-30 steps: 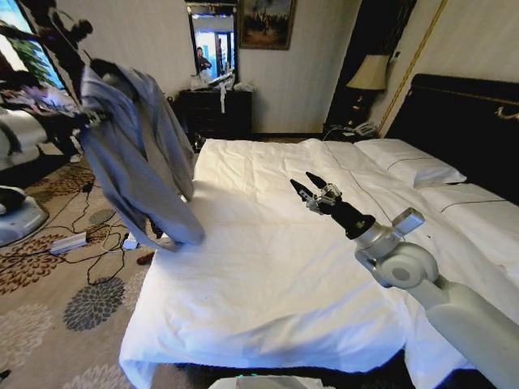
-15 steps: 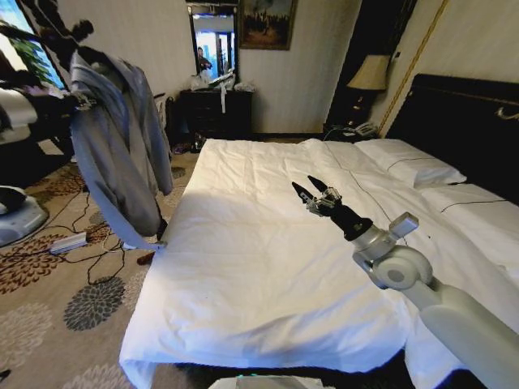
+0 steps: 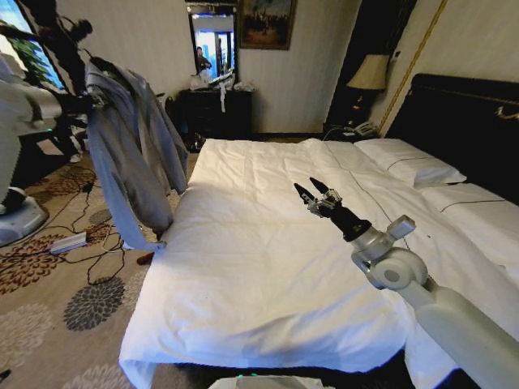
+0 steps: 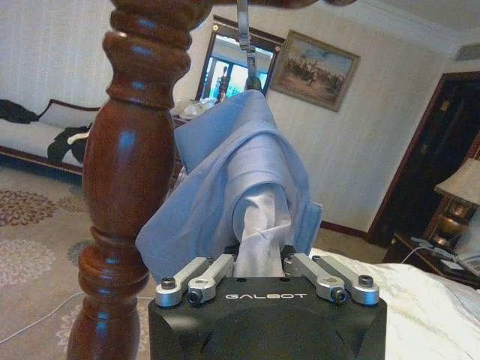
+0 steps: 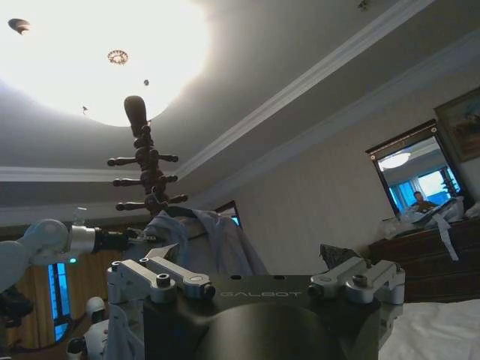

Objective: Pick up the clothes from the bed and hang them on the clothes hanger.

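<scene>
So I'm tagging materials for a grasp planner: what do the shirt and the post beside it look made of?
The shirt, pinched by the left gripper, looks like thin soft woven cloth, matte: it drapes and creases. The post looks like turned wood, dark and varnished: it shows glossy highlights.

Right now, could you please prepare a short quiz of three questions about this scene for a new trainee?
1. True or false: the clothes lie flat on the bed.
2. Which gripper holds the clothes? A) left gripper B) right gripper
3. Fill in: the clothes hang beside a wooden ____ with turned pegs.

Key
1. False: the clothes hang off the bed, over the carpet.
2. A; fabric sits between its fingers in the left wrist view, while the right gripper hovers open over the bed.
3. Stand.
</scene>
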